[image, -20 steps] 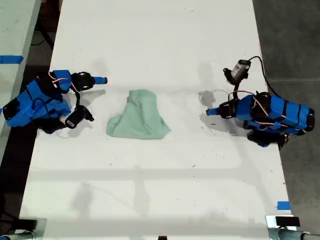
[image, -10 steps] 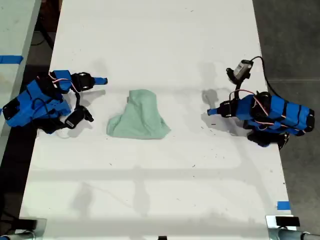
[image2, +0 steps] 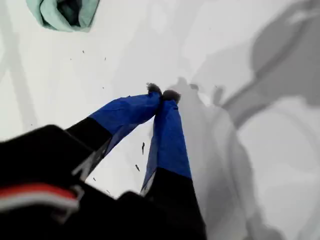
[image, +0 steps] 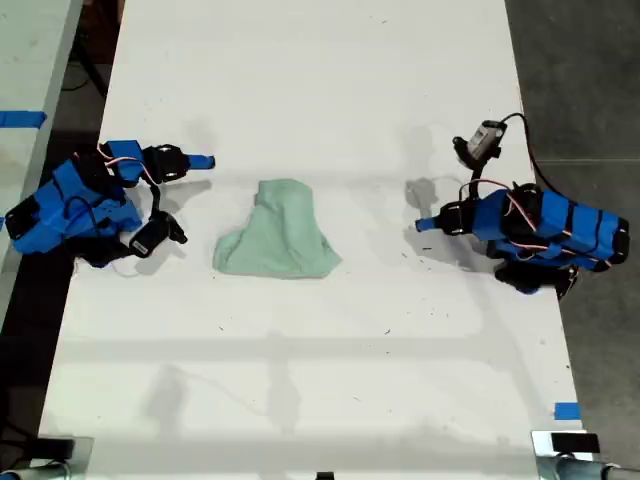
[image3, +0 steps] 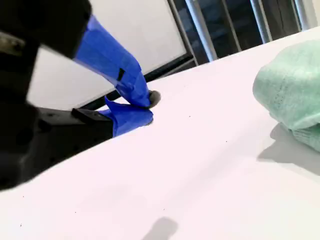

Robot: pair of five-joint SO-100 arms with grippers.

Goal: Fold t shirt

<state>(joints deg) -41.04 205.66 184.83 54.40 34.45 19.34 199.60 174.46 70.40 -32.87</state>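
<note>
Two blue SO-100 arms sat at opposite sides of the white worktop (image: 300, 390), and neither touched the t shirt (image: 278, 243). The pale mint-green garment lay bunched and wrinkled on the worktop about midway between the arms. It was narrower at its far end and spread wider at its near end, with a fold running down its middle.

My first end effector (image: 425, 223) was at the exterior view's right, pointing toward the shirt but apart from it, with bare worktop between. In the first wrist view its blue-taped fingers met at the tips (image2: 162, 94) with nothing between them. The t shirt (image2: 62, 14) showed only as a small rumpled edge well beyond the tips.

My second end effector (image: 205, 160) was at the exterior view's left, a little farther back on the worktop than the shirt. In the second wrist view its two blue fingers (image3: 149, 107) were also brought together and held nothing, low over the worktop. The rounded green bulk of the t shirt (image3: 292, 95) rested near them but separate, casting a soft shadow.
</note>
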